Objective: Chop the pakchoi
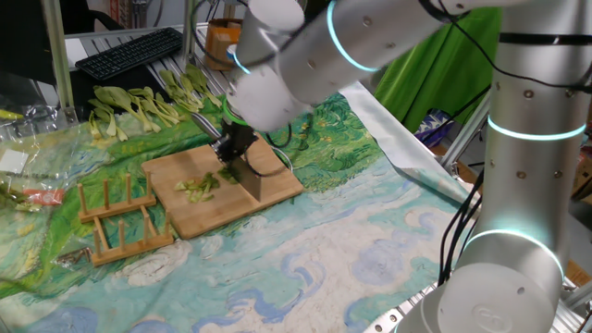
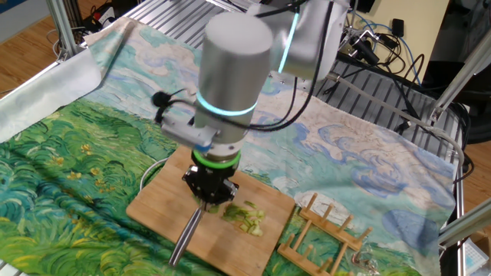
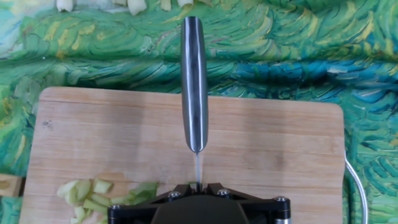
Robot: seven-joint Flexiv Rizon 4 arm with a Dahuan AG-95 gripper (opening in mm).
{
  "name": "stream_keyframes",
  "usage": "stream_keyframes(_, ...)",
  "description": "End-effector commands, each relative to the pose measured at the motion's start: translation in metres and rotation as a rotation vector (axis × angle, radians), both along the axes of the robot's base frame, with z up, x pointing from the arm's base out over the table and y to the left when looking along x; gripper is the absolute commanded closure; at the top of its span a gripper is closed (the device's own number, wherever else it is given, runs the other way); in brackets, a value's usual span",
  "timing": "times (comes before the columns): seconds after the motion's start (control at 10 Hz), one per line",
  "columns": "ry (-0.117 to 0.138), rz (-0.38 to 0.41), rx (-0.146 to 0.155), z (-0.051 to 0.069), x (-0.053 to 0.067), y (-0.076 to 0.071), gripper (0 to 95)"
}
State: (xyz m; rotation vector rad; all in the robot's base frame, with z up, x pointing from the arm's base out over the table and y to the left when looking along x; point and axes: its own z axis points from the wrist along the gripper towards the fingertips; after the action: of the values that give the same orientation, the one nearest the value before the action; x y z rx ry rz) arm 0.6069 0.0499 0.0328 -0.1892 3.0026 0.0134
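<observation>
The pakchoi (image 1: pixel 199 185) is a small heap of pale green cut pieces on the wooden cutting board (image 1: pixel 277 185). My gripper (image 1: pixel 233 148) is shut on a knife (image 1: pixel 252 182) whose blade stands on the board just right of the heap. In the other fixed view the gripper (image 2: pixel 211 185) is low over the board (image 2: pixel 153 203), the knife's metal handle (image 2: pixel 186 236) sticks out toward the front, and the pieces (image 2: pixel 245 217) lie beside it. In the hand view the handle (image 3: pixel 194 81) points away from the gripper (image 3: pixel 197 185), and the pieces (image 3: pixel 93 193) lie at lower left.
A wooden rack (image 1: pixel 120 217) stands left of the board, but right of it in the other fixed view (image 2: pixel 322 234). Several whole pakchoi stalks (image 1: pixel 139 106) lie at the back left. A keyboard (image 1: pixel 129 51) is behind them. A cable (image 3: pixel 356 186) curves past the board's right edge.
</observation>
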Motion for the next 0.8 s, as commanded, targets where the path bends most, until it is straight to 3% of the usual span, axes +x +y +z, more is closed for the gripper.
stream_keyframes(0.1,0.001,-0.002,-0.027,-0.008,0.006,-0.001,95.0)
stream_keyframes(0.4,0.000,-0.019,-0.004,0.002,0.015,0.006,95.0)
stream_keyframes(0.6,-0.001,-0.014,-0.014,0.003,0.014,0.004,95.0)
stream_keyframes(0.8,-0.009,-0.017,0.000,0.002,0.010,0.004,95.0)
